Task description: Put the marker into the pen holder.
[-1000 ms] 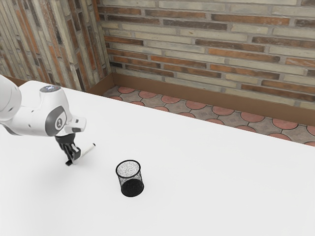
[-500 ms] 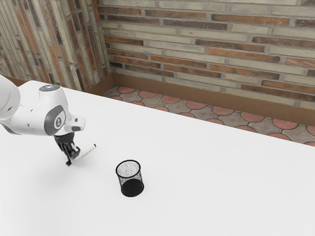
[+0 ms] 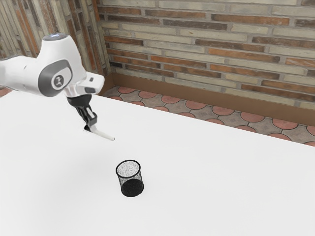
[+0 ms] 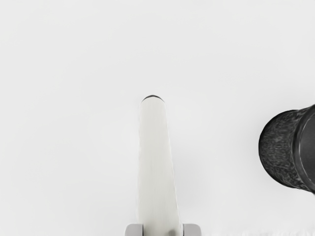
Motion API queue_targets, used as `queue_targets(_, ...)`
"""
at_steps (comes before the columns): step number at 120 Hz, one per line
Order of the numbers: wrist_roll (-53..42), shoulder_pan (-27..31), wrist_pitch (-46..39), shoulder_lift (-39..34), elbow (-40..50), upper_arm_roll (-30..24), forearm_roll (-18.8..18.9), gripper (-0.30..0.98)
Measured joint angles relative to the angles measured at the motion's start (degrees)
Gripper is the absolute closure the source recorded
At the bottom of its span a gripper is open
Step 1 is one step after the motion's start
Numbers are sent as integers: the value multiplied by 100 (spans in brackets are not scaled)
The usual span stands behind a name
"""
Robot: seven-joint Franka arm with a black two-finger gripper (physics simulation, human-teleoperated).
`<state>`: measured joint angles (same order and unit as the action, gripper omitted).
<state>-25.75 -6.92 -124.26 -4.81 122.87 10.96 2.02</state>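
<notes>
Your gripper [image 3: 91,128] is closed on the marker [image 3: 103,133], with one finger [image 4: 134,230] pressed to each side of it, as you can see in the wrist view. You have it up off the white table [image 3: 221,196], on the exterior view's left. The marker sticks out from between the fingertips toward the exterior view's right, its free end lower in that view than the gripped part. It is pale and slim, well off upright, and you can make out a thin dark edge at its far end in the wrist view.

The pen holder [image 3: 130,181] stands upright on the table, open end up, a round black mesh cup with a dark base. You are carrying the marker outside it, near but apart, and in the exterior view the cup lies nearer the camera and farther to the right than your gripper. In the wrist view you get part of the cup off to one side of the marker, with a gap between the two.

Beyond the table you have a brick wall [image 3: 206,44] with a brown baseboard [image 3: 197,96], and a floor [image 3: 170,100] of reddish round tiles set in grey.
</notes>
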Motion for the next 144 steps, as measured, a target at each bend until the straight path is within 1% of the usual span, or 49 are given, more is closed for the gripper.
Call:
queue_targets(8, 155, -256, 401, -351, -2, -368, 64, 74)
queue_targets(19, 372, -472, 836, -605, -16, -841, 94, 74)
queue_targets(31, 604, -593, 1197, -849, -17, -1022, 97, 74)
queue_targets(43, 810, -669, 1450, -850, -11, -1097, 80, 74)
queue_targets(58, 1023, -739, 1625, -680, -65, -1167, 56, 74)
queue_targets(82, 1282, -780, 1751, -117, -506, -1183, 48, 74)
queue_targets(99, 1413, -784, 1789, 309, -706, -1161, 36, 72)
queue_targets(118, 1519, -671, 1772, 661, -914, -1137, 21, 70)
queue_targets(132, 1571, -497, 1762, 742, -988, -1103, 20, 70)
queue_targets(136, 1582, -432, 1762, 779, -989, -1074, 15, 66)
queue_targets(144, 1598, -263, 1763, 951, -1024, -1042, -30, 51)
